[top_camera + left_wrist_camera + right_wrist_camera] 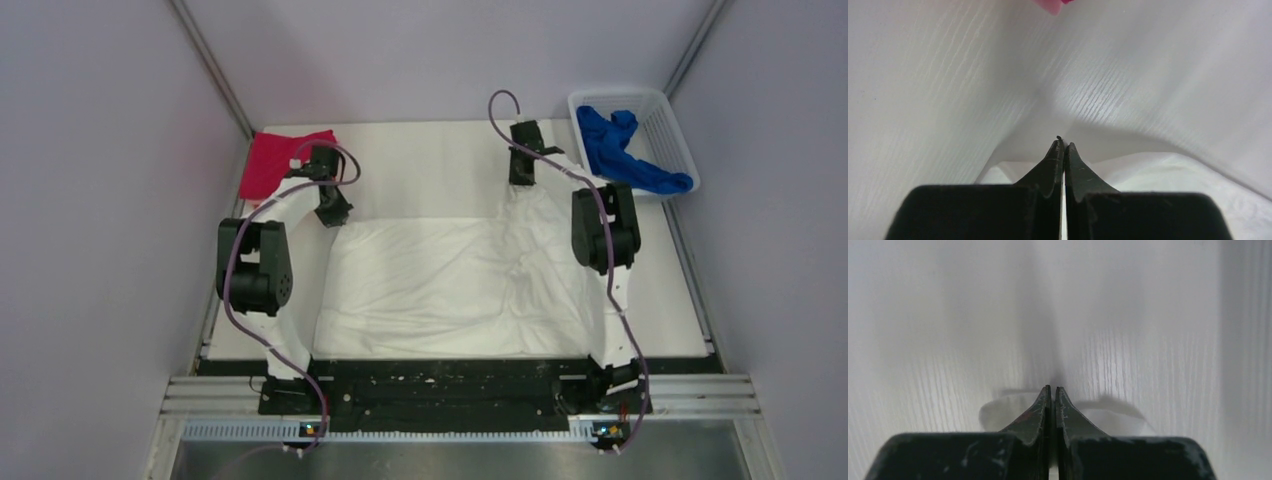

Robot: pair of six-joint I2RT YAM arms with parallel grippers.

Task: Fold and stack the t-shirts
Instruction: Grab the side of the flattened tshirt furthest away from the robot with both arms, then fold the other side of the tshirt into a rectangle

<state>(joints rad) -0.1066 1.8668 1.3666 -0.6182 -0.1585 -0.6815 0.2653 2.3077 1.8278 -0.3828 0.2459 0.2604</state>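
Note:
A white t-shirt (450, 280) lies spread over the middle of the table, with no print showing. My left gripper (338, 212) is shut on its far left corner, low at the table. My right gripper (520, 178) is shut on its far right corner and has drawn that corner toward the back, making a ridge. In the left wrist view the gripper (1064, 145) pinches white cloth (1158, 170). In the right wrist view the gripper (1052, 388) pinches white cloth (1008, 407). A folded magenta t-shirt (285, 160) lies at the back left. A royal-blue t-shirt (625, 150) lies crumpled in the basket. No orange t-shirt is in view.
A white mesh basket (620, 95) stands at the back right corner. Grey walls close in the table on the left, right and back. A black rail (450, 385) runs along the near edge between the arm bases. A corner of the magenta t-shirt (1050, 5) shows at the top of the left wrist view.

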